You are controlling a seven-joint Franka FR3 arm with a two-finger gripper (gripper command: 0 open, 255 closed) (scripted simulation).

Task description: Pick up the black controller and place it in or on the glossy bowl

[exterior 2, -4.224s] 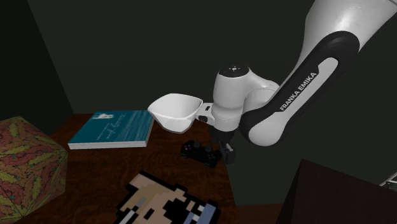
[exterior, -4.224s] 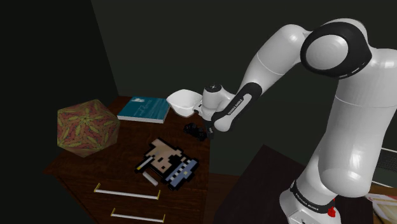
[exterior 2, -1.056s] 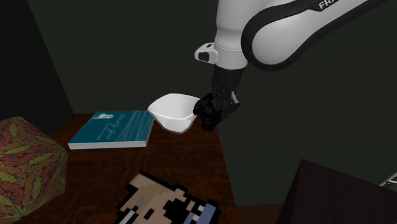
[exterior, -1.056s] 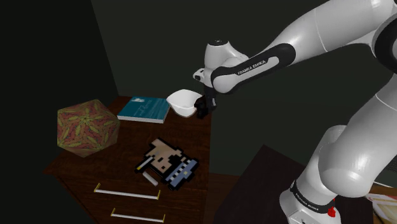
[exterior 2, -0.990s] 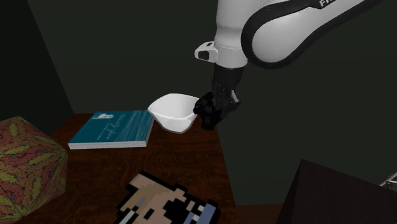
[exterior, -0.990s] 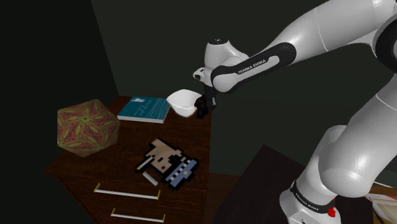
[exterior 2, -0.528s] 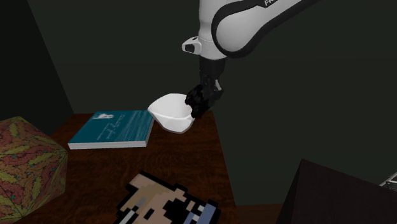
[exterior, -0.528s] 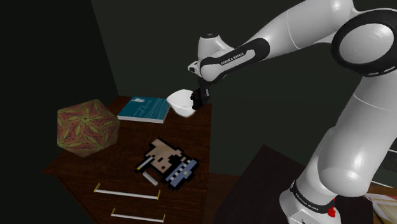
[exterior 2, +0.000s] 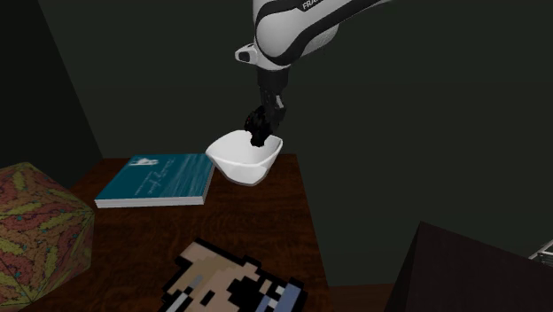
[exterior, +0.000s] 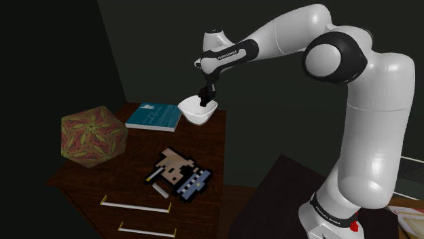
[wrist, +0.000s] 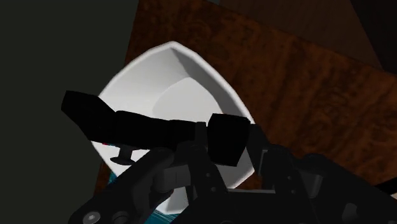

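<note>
While the white arm arcs over from the shoulder view's lower right, its gripper hangs just above the white bowl at the far edge of the dark wooden table, pinching the black controller so that it dangles over the bowl's opening. A teal book lies just beside the bowl towards that view's left, a patterned many-sided solid sits further left, and a pixel-art figure lies nearer the camera with two white rods in front of it. From the second exterior view, the gripper points down with the controller clasped at its tip, its lower end level with the bowl's rim; whether it touches the bowl I cannot tell. Along the wrist view, the controller stretches crosswise in front of the gripper, held between the fingers, with the bowl's pale hollow directly behind it and brown table around.
</note>
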